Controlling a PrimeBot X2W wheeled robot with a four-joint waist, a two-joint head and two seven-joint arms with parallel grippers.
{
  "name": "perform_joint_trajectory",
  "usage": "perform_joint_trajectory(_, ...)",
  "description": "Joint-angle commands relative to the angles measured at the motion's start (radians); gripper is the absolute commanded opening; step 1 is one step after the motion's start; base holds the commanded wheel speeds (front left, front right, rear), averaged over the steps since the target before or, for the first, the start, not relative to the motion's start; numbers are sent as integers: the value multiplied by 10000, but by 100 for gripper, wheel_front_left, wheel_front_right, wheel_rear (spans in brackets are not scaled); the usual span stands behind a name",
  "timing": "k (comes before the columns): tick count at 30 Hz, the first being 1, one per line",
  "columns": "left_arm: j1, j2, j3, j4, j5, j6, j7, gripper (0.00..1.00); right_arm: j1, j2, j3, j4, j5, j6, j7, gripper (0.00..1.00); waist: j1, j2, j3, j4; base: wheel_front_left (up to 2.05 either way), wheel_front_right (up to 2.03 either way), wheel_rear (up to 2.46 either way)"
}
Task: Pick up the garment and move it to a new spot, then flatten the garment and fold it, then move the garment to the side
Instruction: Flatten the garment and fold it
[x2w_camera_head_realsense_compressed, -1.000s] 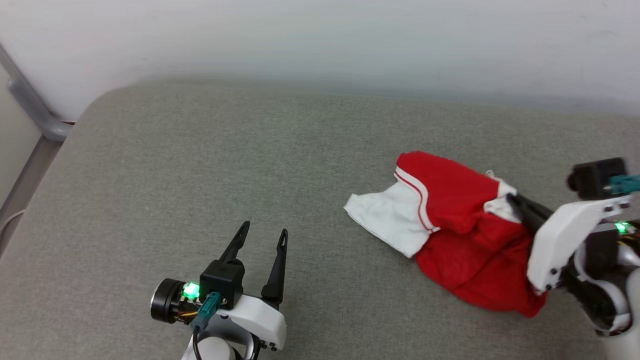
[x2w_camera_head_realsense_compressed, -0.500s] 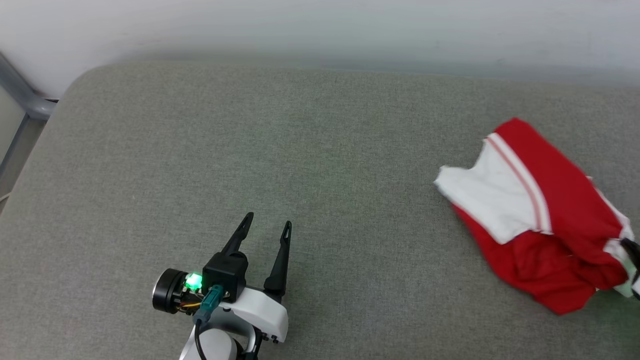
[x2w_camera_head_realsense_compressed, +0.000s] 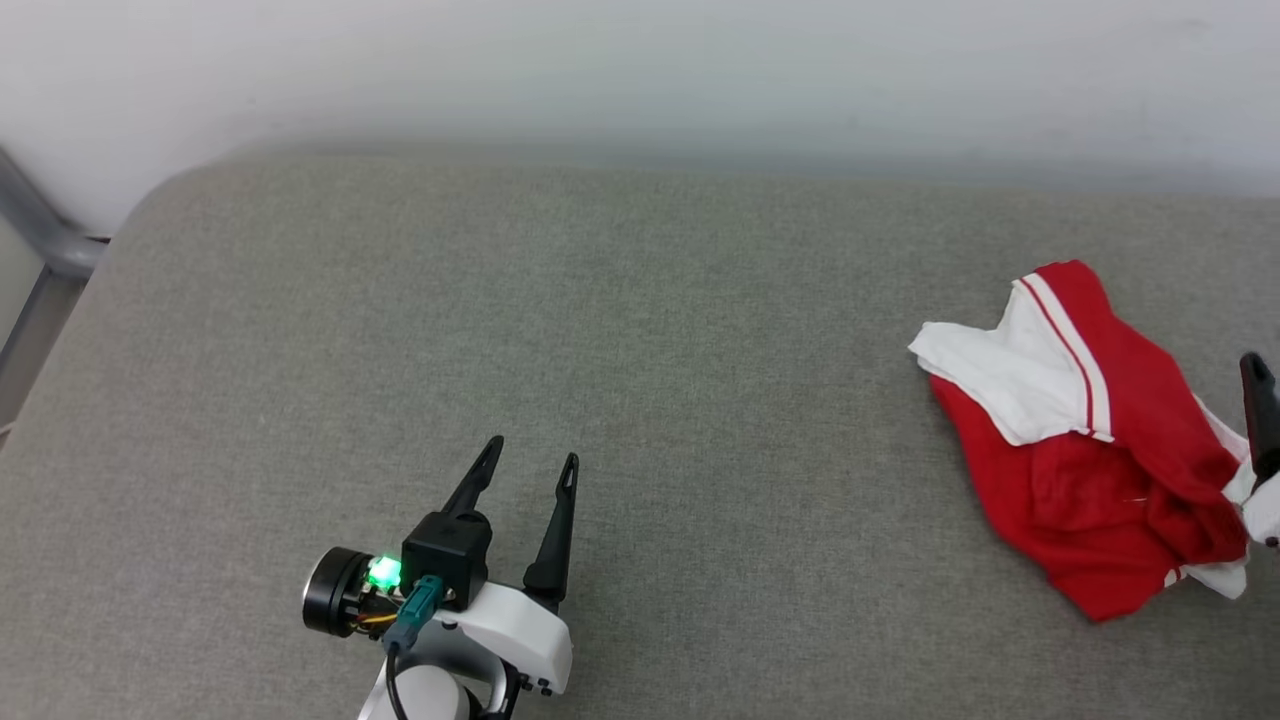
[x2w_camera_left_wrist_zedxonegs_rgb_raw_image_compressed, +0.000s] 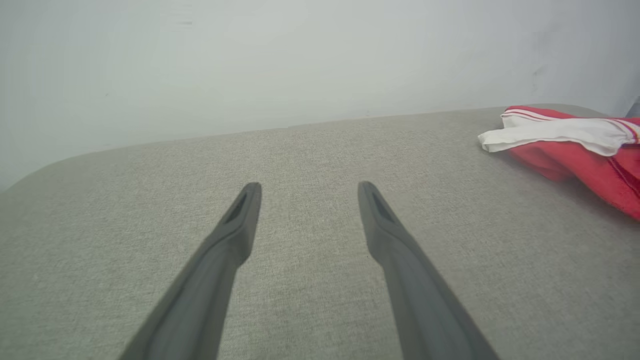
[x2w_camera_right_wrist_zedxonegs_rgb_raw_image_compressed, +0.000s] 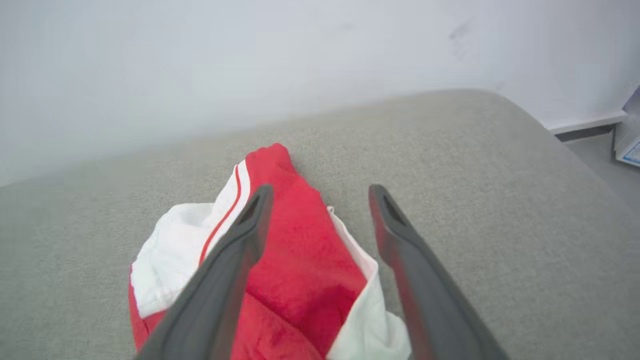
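The garment (x2w_camera_head_realsense_compressed: 1090, 470) lies crumpled on the grey cushion (x2w_camera_head_realsense_compressed: 600, 330) at the right of the head view, red with a white sleeve and striped trim turned up. My right gripper (x2w_camera_right_wrist_zedxonegs_rgb_raw_image_compressed: 320, 192) is open, and its two fingers straddle the red heap (x2w_camera_right_wrist_zedxonegs_rgb_raw_image_compressed: 300, 250) without pinching it. One of its fingers (x2w_camera_head_realsense_compressed: 1260, 410) pokes in at the right edge of the head view, beside the cloth. My left gripper (x2w_camera_head_realsense_compressed: 528, 460) hovers open and empty at the lower left, well apart from the garment (x2w_camera_left_wrist_zedxonegs_rgb_raw_image_compressed: 575, 140). In its own wrist view the left gripper (x2w_camera_left_wrist_zedxonegs_rgb_raw_image_compressed: 310, 187) has bare cushion between its fingers.
A pale wall (x2w_camera_head_realsense_compressed: 640, 70) runs along the cushion's far side. A grey metal frame (x2w_camera_head_realsense_compressed: 40, 240) stands at the far left. In the right wrist view the cushion's rounded corner (x2w_camera_right_wrist_zedxonegs_rgb_raw_image_compressed: 540, 130) drops to the floor, where a pale box (x2w_camera_right_wrist_zedxonegs_rgb_raw_image_compressed: 630, 135) sits.
The right gripper carried the garment rightward across the cushion, then opened and let it go. The left gripper has stayed put and open. The head camera shifted a little.
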Motion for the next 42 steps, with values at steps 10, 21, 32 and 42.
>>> perform_joint_trajectory(10,333,-191,176,-341,-424,-77,-27,100,1821,169,1644,-2555,-364,-7,-3022,100,0,0,-769,-491,0,0,0)
perform_joint_trajectory(21,549,-274,39,-407,-446,-279,-27,100,3373,1643,1512,-3332,-825,-7,-4222,100,0,0,-835,-785,0,0,0)
perform_joint_trajectory(32,-2080,122,-627,143,-352,-1153,1268,100,2866,1863,1748,-3279,-968,-7,-4272,100,0,0,102,-1915,0,0,0)
perform_joint_trajectory(42,-6981,1178,-2774,1533,-3230,-1413,6646,100,2047,2264,2471,-3113,-954,-7,-4493,100,0,0,1720,-3830,0,0,0)
